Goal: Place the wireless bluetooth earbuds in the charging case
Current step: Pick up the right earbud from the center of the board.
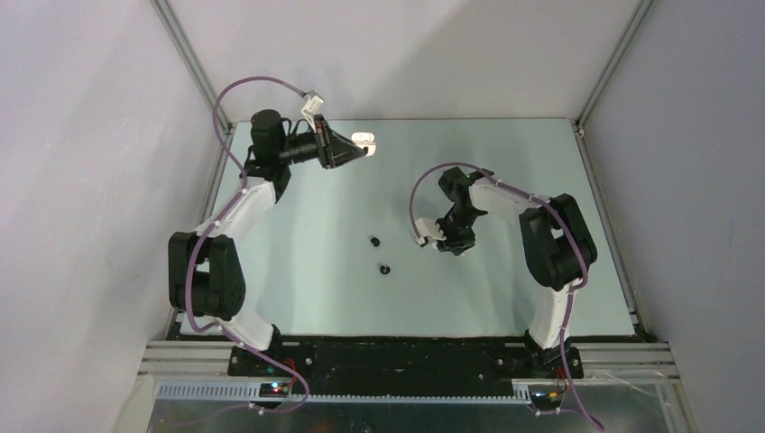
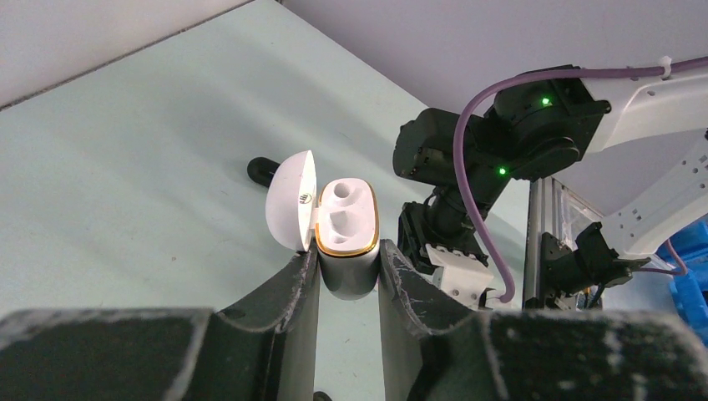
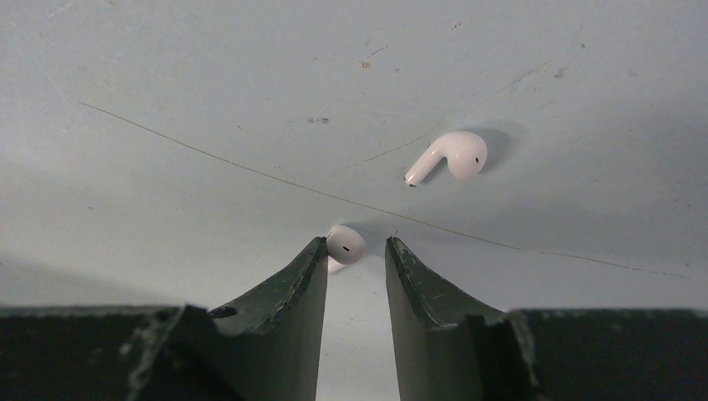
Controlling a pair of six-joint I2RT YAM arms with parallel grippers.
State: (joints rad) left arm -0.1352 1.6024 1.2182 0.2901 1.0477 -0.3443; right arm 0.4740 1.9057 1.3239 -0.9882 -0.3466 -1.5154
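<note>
My left gripper (image 2: 347, 253) is shut on a white charging case (image 2: 346, 221) with a gold rim. It holds the case off the table at the back (image 1: 363, 141), with the lid (image 2: 294, 200) swung open and both sockets empty. My right gripper (image 3: 355, 243) is low over the table, open. One white earbud (image 3: 345, 245) lies between its tips, against the left finger and apart from the right one. A second white earbud (image 3: 449, 156) lies just beyond. Two black earbuds (image 1: 373, 241) (image 1: 384, 269) rest mid-table, left of the right gripper (image 1: 456, 242).
A small black object (image 2: 263, 170) lies on the table beyond the held case. Grey walls and metal frame posts (image 1: 189, 54) enclose the table on three sides. The right arm (image 2: 518, 125) fills the right of the left wrist view.
</note>
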